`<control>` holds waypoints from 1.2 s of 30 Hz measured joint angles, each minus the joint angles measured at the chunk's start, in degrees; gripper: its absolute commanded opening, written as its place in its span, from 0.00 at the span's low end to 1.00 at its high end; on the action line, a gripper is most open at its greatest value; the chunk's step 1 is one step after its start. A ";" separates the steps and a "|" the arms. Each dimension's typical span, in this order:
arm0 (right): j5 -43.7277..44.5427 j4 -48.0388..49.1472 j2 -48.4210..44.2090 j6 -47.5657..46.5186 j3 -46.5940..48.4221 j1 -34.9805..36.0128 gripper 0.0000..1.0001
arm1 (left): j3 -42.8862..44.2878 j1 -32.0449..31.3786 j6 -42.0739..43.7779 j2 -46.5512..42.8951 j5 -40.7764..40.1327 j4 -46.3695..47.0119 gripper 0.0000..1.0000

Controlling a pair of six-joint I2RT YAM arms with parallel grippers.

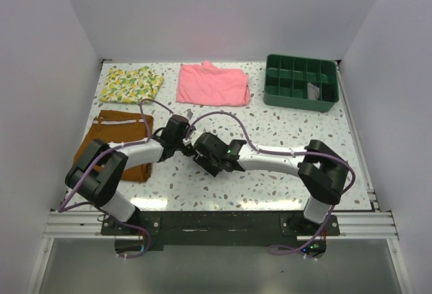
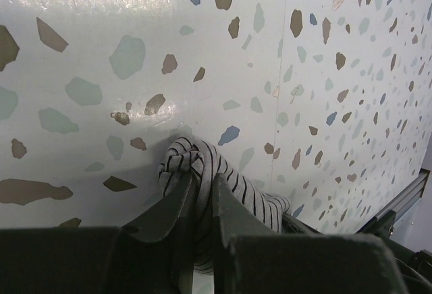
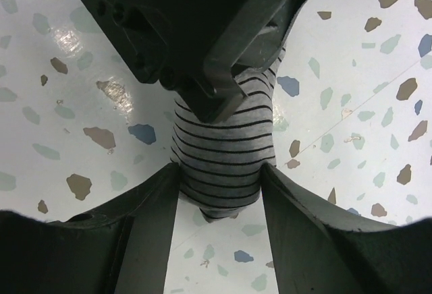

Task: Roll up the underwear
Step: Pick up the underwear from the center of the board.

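Though the underwear (image 3: 223, 149) is already a tight striped roll, both tools are on it near the middle of the bench (image 1: 283, 129).
Its long axis runs from the left tool (image 2: 201, 187), clamped narrow on one end, toward the right tool (image 3: 219, 172), whose jaws stand about half-wide along the flanks of the other end; I cannot tell whether they press or only touch. Both arms fold inward, forearms low, wrists nearly nose to nose, equally near. Any further turn likely hinges on that shared axis.
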 measured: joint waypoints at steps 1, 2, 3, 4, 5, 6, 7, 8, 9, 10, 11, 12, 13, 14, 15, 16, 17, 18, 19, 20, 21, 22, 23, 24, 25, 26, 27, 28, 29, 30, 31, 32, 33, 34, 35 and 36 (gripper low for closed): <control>0.35 0.02 0.44 0.00 0.07 0.13 0.55 | 0.09 0.00 0.00 0.04 0.00 -0.13 0.00; 0.61 0.15 0.81 0.00 0.09 0.17 0.56 | 0.17 0.00 0.00 0.11 0.00 -0.22 0.00; 1.07 0.28 1.31 -0.02 0.11 0.20 0.57 | 0.28 -0.02 0.00 0.20 0.02 -0.33 0.00; 1.51 0.44 1.88 -0.02 0.11 0.24 0.57 | 0.39 -0.02 -0.02 0.31 0.04 -0.44 0.00; 1.73 0.57 2.32 0.00 0.11 0.28 0.57 | 0.44 -0.02 -0.02 0.37 0.07 -0.46 0.00; 1.95 0.76 2.80 -0.04 0.11 0.33 0.57 | 0.48 -0.07 -0.02 0.44 0.11 -0.50 0.00; 2.43 0.85 3.15 0.02 0.11 0.39 0.57 | 0.48 -0.07 -0.04 0.48 0.20 -0.57 0.00; 2.78 1.11 3.37 0.04 0.11 0.44 0.57 | 0.48 -0.04 -0.04 0.59 0.26 -0.55 0.00; 2.97 1.27 3.45 0.04 0.11 0.46 0.57 | 0.48 0.00 -0.04 0.61 0.26 -0.52 0.00; 3.02 1.31 3.45 0.04 0.11 0.46 0.57 | 0.48 0.00 -0.02 0.63 0.26 -0.55 0.00; 3.19 1.38 3.61 0.11 0.09 0.50 0.57 | 0.48 0.00 -0.04 0.63 0.26 -0.55 0.00; 3.50 1.57 3.78 0.22 0.09 0.50 0.58 | 0.48 0.07 -0.04 0.66 0.26 -0.57 0.00; 3.91 1.86 4.09 0.42 0.09 0.50 0.59 | 0.48 0.13 -0.04 0.70 0.26 -0.57 0.00; 4.37 2.16 4.42 0.66 0.09 0.50 0.59 | 0.48 0.24 -0.04 0.70 0.24 -0.57 0.00; 4.52 2.56 4.66 0.83 0.04 0.50 0.59 | 0.48 0.37 -0.07 0.70 0.22 -0.59 0.00; 4.70 2.91 4.87 1.05 0.04 0.50 0.59 | 0.50 0.44 -0.07 0.74 0.22 -0.59 0.00; 4.94 3.17 5.11 1.36 0.04 0.52 0.58 | 0.52 0.57 -0.07 0.74 0.20 -0.59 0.00; 5.27 3.43 5.38 1.75 0.07 0.55 0.58 | 0.55 0.66 -0.07 0.79 0.17 -0.61 0.00; 5.57 3.74 5.64 2.19 0.09 0.59 0.58 | 0.61 0.72 -0.04 0.81 0.17 -0.70 0.00; 5.88 4.07 5.88 2.60 0.09 0.61 0.57 | 0.72 0.81 -0.04 0.83 0.04 -0.79 0.00; 5.95 4.39 5.97 2.95 0.04 0.63 0.57 | 0.83 0.83 -0.04 0.85 -0.07 -0.92 0.00; 5.90 4.81 5.97 3.19 -0.11 0.66 0.56 | 0.92 0.85 -0.04 0.87 -0.15 -1.01 0.00; 5.86 5.38 5.95 3.45 -0.50 0.66 0.51 | 1.01 0.83 -0.02 0.87 -0.22 -1.05 0.01; 5.79 5.88 5.92 3.67 -0.81 0.66 0.48 | 1.05 0.81 0.02 0.87 -0.28 -1.07 0.05; 5.62 6.56 5.92 4.22 -1.18 0.70 0.45 | 1.11 0.79 0.02 0.87 -0.37 -1.11 0.08; 5.62 7.02 5.92 4.50 -1.42 0.79 0.38 | 1.18 0.79 0.07 0.87 -0.44 -1.14 0.13; 5.62 7.76 5.92 4.90 -1.81 0.87 0.34 | 1.29 0.79 0.13 0.87 -0.50 -1.18 0.22; 5.68 8.20 5.92 5.16 -2.10 0.94 0.31 | 1.38 0.79 0.15 0.87 -0.59 -1.29 0.28; 5.73 8.81 5.92 5.53 -2.54 0.96 0.24 | 1.46 0.76 0.20 0.87 -0.66 -1.38 0.33; 5.75 9.53 5.90 5.99 -3.13 0.96 0.22 | 1.49 0.76 0.26 0.87 -0.70 -1.42 0.40; 5.77 10.32 5.79 6.38 -3.74 0.96 0.20 | 1.51 0.76 0.35 0.87 -0.74 -1.46 0.44; 5.79 11.04 5.51 6.73 -4.44 0.98 0.18 | 1.51 0.76 0.39 0.87 -0.83 -1.46 0.50; 5.84 11.82 5.31 7.15 -5.16 0.98 0.16 | 1.51 0.81 0.39 0.87 -0.85 -1.51 0.62; 5.88 12.61 5.03 7.56 -5.84 0.98 0.13 | 1.51 0.83 0.42 0.87 -0.90 -1.60 0.66; 5.90 13.60 4.66 7.91 -6.60 0.98 0.12 | 1.53 1.05 0.52 0.87 -0.92 -1.73 0.73; 5.95 14.43 4.33 8.22 -7.21 0.98 0.12 | 1.53 1.25 0.48 0.85 -0.81 -2.05 0.75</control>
